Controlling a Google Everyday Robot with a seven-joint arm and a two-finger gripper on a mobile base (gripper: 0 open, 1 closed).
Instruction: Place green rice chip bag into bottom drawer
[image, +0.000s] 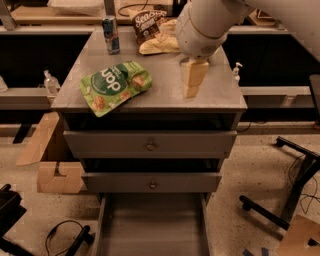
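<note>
The green rice chip bag (114, 86) lies flat on the left part of the grey cabinet top (220, 95), its lettering upside down to the camera. The bottom drawer (152, 227) is pulled out at the foot of the cabinet, showing a plain grey floor with nothing in it. My gripper (191, 80) hangs from the large white arm over the right part of the cabinet top, its tan fingers pointing down, to the right of the bag and apart from it. It holds nothing.
A blue drink can (111, 34) stands and a brown and yellowish chip bag (149, 25) lies at the back of the top. Two upper drawers with knobs (150, 146) are shut. Cardboard boxes (47, 160) lie at left; a black frame (295, 165) at right.
</note>
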